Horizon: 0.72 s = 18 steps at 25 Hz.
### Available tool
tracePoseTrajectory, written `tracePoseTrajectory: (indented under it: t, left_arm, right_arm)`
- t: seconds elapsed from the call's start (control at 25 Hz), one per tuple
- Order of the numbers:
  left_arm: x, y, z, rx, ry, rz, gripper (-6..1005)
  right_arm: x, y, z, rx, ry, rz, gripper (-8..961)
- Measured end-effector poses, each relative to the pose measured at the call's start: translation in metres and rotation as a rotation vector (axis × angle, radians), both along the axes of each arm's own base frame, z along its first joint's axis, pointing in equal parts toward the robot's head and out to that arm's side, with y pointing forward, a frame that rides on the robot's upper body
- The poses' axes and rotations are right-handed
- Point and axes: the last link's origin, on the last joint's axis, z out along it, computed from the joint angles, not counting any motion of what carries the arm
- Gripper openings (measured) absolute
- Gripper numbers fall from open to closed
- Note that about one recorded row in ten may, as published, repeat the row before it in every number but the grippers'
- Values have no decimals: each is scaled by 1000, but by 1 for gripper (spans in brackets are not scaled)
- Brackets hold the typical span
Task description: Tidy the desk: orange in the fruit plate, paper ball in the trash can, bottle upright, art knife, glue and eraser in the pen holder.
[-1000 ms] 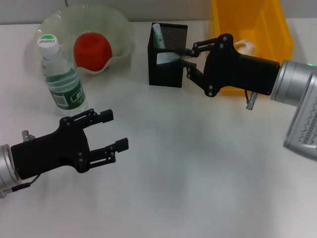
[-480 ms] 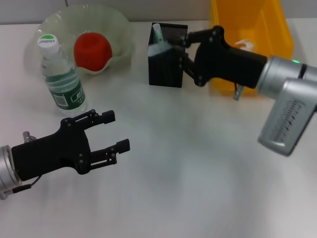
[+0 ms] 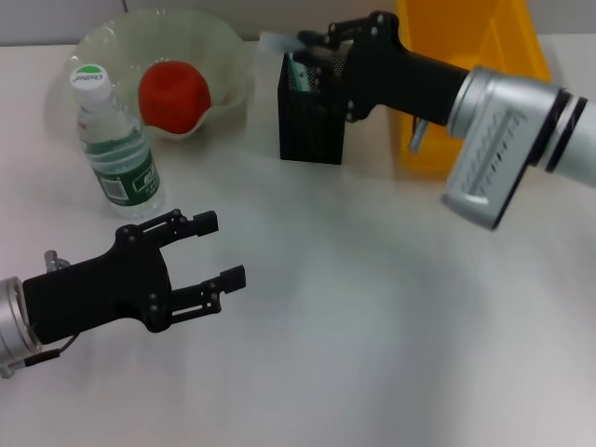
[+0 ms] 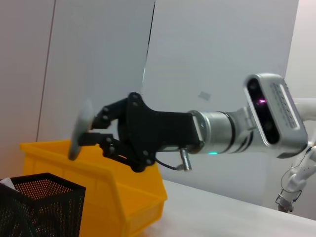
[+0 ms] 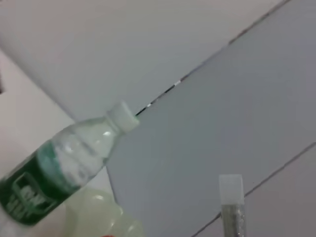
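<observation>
Above pen holder (image 3: pixel 311 116) | right end effector (image 3: pixel 312 45) grips glue (image 3: pixel 279 42), tilted steeply

You are finding open white tabletop (image 3: pixel 372 307) ahead; the tall black mesh pen holder (image 3: pixel 312 116) and yellow plastic bin (image 3: pixel 475 56) are crowding the far side.

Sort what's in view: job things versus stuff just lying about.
Job: orange in the plate; bottle, upright; pen holder; trash can; slim item gripped by the right tool above the holder; left tool, open, idle.
Lying about: only the table itself.
</observation>
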Motion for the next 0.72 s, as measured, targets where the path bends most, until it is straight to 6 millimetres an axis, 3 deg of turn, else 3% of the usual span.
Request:
tracePoseTrajectory:
  t: [0.28,0.48,0.72]
  left_arm:
    - [0,-1,1,9,7,-15,785]
    - [0,-1,2,25,4,-24,785]
    - [0,1,6,60,-16,-16,785]
  right_arm:
    - [-12,15,-1,-120,162,-199,130]
    - [-12,22,-4,-233,279,-387,130]
    - [-8,20,-5,-302,354,-484,131]
